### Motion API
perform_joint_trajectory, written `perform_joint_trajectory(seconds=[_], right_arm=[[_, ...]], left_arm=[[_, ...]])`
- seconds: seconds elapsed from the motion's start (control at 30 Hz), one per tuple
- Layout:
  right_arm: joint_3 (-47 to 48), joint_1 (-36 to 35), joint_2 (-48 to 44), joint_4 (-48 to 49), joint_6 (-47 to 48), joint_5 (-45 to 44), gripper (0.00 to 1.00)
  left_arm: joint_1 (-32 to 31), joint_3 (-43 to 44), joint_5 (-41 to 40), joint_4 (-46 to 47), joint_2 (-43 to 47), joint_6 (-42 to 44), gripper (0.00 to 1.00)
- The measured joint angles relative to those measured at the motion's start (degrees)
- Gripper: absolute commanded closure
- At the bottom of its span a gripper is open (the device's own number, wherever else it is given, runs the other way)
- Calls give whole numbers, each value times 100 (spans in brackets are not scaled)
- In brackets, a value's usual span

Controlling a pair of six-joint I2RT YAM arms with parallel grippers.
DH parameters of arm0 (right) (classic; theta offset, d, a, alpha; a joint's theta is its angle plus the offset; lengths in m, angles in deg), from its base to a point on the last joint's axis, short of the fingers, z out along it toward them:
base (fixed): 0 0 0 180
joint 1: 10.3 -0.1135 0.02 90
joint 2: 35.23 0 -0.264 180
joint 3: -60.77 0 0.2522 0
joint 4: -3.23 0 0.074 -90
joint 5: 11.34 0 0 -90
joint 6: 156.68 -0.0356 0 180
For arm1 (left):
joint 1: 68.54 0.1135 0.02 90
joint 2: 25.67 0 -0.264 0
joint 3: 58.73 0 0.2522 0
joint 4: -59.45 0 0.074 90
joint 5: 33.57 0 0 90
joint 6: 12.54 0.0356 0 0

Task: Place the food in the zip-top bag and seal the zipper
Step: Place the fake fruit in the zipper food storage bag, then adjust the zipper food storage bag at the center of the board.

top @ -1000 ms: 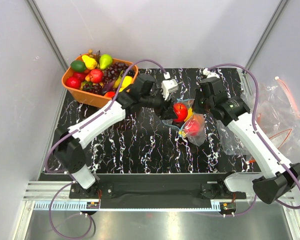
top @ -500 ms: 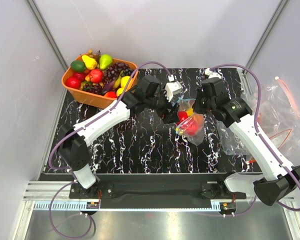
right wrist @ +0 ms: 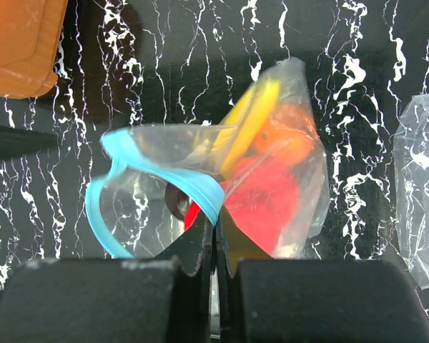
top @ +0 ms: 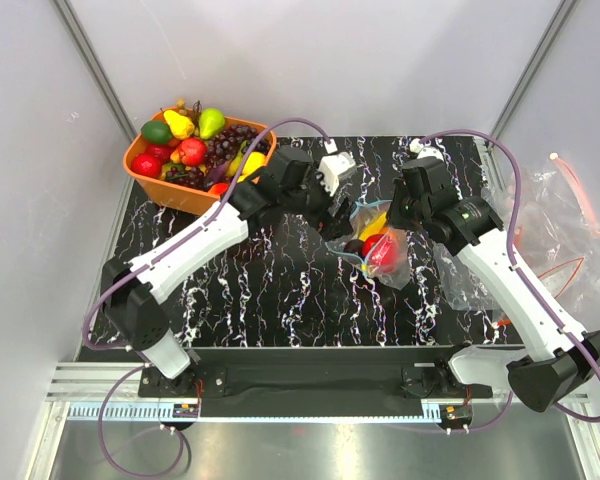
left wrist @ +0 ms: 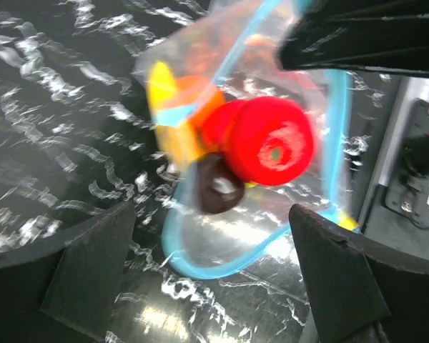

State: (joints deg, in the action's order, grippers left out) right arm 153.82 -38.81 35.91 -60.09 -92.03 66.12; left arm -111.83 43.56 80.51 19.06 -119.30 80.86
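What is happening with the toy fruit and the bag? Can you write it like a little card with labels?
Bag: clear zip-top bag, mouth open
Zipper: light blue strip, not sealed
Inside the bag: red apple, yellow fruit, orange fruit
Left fingers: open wide, facing the bag's mouth, holding nothing
Right fingers: shut, pinching the bag's edge
Basket: orange basket at the table's far left, full of other toy fruit
Done yet: no, the zipper needs closing

The food (left wrist: 272, 146) inside the zip-top bag (left wrist: 222, 236) was blurred; the orange basket (right wrist: 21, 43) was cut off at the right wrist view's corner.
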Motion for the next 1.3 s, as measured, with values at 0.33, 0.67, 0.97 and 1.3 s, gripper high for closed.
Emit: perform_joint_trajectory(seconds=[0.33, 0.67, 0.97, 1.3], right_arm=[[-17, 2, -15, -4, 0, -7, 100], [-20, 2, -15, -4, 0, -35, 100], [-24, 2, -15, 0, 2, -33, 100], [-197, 2, -13, 76, 4, -24, 100]], left_arm=[[7, 739, -1676, -953, -334, -57, 9], [4, 748, -1628, -1182, -533, -225, 7], [-13, 673, -1934, -1102, 315, -868, 9], [-304, -1040, -2389, -664, 1386, -1711, 9]])
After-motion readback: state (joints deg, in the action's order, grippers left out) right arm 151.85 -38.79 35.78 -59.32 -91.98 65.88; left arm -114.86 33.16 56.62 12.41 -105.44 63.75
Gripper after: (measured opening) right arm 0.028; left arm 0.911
